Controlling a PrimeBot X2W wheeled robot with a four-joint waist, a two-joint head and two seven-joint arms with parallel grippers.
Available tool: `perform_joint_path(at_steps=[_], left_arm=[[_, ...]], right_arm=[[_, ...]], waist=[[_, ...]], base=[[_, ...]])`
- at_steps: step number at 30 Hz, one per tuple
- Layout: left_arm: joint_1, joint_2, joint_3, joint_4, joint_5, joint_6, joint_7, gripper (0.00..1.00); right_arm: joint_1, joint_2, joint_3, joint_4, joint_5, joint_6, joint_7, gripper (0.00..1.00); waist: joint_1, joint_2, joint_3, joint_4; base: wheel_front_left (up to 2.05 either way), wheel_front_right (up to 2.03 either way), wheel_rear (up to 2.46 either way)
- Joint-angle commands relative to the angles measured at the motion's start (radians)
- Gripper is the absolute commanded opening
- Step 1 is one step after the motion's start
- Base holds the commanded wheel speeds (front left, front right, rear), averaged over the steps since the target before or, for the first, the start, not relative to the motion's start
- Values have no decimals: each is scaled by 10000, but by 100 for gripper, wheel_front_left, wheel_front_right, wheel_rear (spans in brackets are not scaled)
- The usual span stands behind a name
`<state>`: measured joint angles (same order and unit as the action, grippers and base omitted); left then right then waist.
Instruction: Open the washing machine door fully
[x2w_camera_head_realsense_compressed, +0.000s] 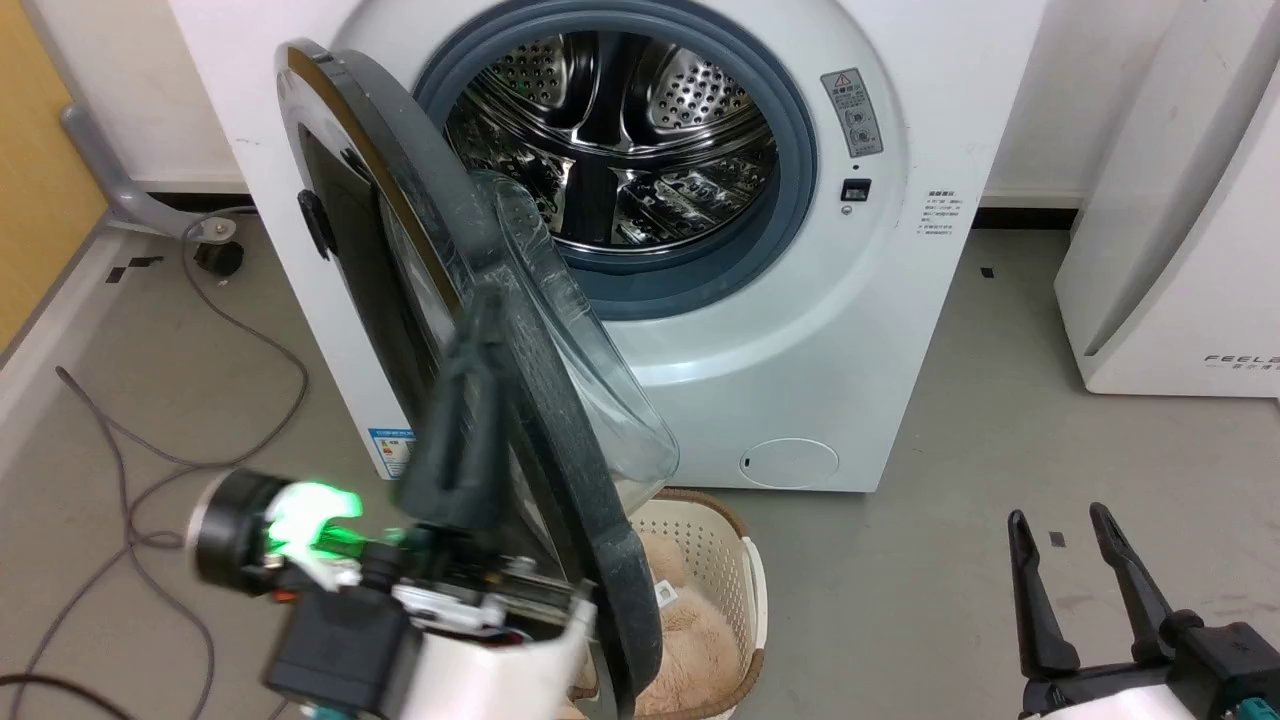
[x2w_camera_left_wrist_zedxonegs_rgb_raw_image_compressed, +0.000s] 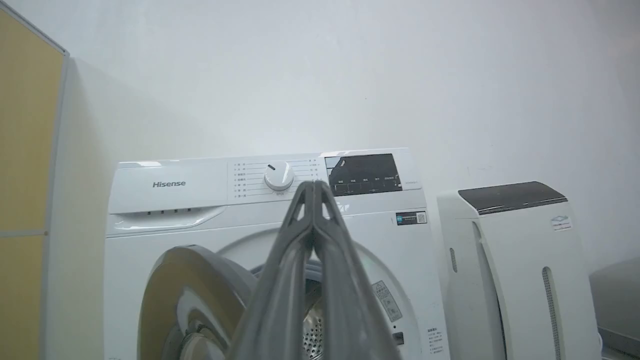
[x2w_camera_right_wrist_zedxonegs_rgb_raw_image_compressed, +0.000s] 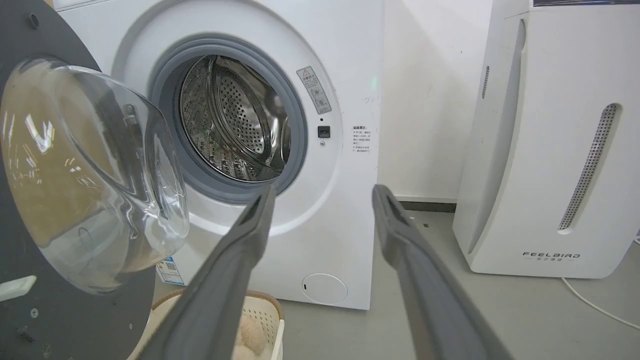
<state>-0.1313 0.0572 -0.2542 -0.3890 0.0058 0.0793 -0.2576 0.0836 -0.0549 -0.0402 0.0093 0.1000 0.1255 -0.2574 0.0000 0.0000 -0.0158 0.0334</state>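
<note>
1. starting at the left, the washing machine door (x2w_camera_head_realsense_compressed: 430, 200) stands swung out from the washing machine (x2w_camera_head_realsense_compressed: 850, 330). it is hinged on the machine's left side and lies roughly edge-on to the head view. its glass bowl (x2w_camera_head_realsense_compressed: 560, 330) faces right, toward the drum (x2w_camera_head_realsense_compressed: 610, 130).
2. left gripper (x2w_camera_left_wrist_zedxonegs_rgb_raw_image_compressed: 314, 186): fingers clenched tip to tip with nothing between them. in the head view it sits low, across the line of the door's rim.
3. handling, as judged: the door is rigid and fairly heavy and moves only on its hinge. the glossy outer face looks slippery and the bowl breakable. the best purchase is the dark inner ring near the free edge, pushed leftward, or the small black tab (x2w_camera_head_realsense_compressed: 316, 222) on the outer face. keep off the glass.
4. a laundry basket (x2w_camera_head_realsense_compressed: 745, 570) sits on the floor just below the door.
5. right gripper (x2w_camera_head_realsense_compressed: 1059, 512): fingers spread, holding nothing, well apart from the door.
6. a white appliance (x2w_camera_head_realsense_compressed: 1170, 250) stands to the right of the machine.
7. not determinable:
   - the left fingers are blurred in the head view, so contact with the door cannot be confirmed.
   - the hinge is hidden behind the door.
   - the door's lower edge is covered by the left forearm and cut off by the frame.
   - the basket is partly hidden.
</note>
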Motion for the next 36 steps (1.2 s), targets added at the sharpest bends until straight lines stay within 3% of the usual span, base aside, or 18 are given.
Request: perform_joint_path(at_steps=[1, 10, 16, 27, 36], left_arm=[[-187, 22, -356, -142, 78, -133, -42, 0], [-318, -21, -2571, -249, 220, -659, -42, 0], [-27, -28, -3437, 256, 156, -769, -42, 0], [673, 197, -4276, 1678, 12, -901, -42, 0], [871, 140, -3849, 3192, -359, -395, -42, 0]], right_arm=[[147, 46, 23, -20, 106, 52, -43, 100], [167, 47, 129, -45, 151, 52, -43, 100], [153, 47, 189, -64, 179, 52, -43, 100], [117, 47, 215, -55, 179, 52, -43, 100], [79, 47, 230, 13, 172, 52, -43, 100]], waist=[[0, 0, 3, 9], [0, 0, -1, 38], [0, 0, 7, 24], [0, 0, 121, 79], [0, 0, 212, 181]], base=[[0, 0, 0], [0, 0, 0], [0, 0, 0], [0, 0, 0], [0, 0, 0]])
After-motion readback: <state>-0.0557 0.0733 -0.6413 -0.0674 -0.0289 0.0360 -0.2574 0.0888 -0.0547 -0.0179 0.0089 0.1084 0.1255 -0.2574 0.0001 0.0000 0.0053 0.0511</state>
